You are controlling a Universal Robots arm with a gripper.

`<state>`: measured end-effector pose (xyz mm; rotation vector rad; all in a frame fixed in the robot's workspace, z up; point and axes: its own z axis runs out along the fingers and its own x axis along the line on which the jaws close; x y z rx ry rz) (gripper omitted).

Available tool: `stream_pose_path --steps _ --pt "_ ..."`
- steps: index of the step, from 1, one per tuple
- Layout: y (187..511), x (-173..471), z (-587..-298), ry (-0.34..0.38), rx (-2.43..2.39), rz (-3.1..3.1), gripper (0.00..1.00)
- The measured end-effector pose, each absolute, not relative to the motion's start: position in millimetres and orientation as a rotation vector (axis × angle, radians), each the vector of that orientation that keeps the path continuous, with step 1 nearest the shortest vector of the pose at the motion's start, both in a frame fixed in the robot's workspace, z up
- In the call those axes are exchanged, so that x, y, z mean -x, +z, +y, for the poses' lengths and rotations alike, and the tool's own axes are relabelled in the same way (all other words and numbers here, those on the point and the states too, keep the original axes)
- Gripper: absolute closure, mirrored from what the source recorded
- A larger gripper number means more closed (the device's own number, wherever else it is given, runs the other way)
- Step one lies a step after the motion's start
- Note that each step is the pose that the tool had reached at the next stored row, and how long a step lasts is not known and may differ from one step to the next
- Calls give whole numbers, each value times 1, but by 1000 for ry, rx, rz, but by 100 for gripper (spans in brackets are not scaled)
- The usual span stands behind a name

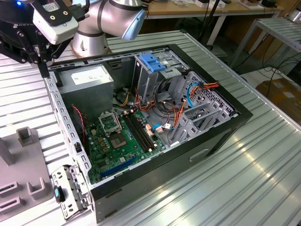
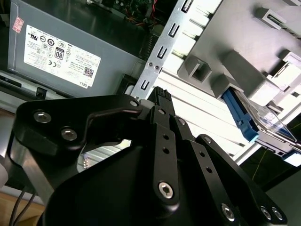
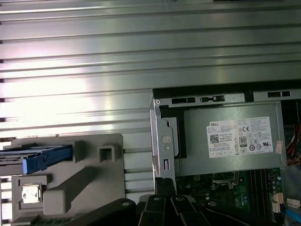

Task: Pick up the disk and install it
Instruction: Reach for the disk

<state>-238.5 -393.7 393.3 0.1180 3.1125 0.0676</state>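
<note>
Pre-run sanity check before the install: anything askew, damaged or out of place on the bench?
Nothing stands out. The disk rests in the grey holder beside the open case, blue rail intact. Orange and blue cables lie loose near the drive cage inside, but none looks pinched or torn. No spill or damage shows.

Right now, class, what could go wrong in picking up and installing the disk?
1. The gripper hangs near the case's metal rail; it might clip it.
2. The disk sits slotted in a grey holder; a skewed grasp may jam.
3. Loose cables beside the drive cage could snag.
</note>
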Motion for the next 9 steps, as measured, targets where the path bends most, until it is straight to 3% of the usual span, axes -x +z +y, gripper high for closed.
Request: stream_pose_path --steps 9 --pt "393 248 -394 68 -118 3113 89"
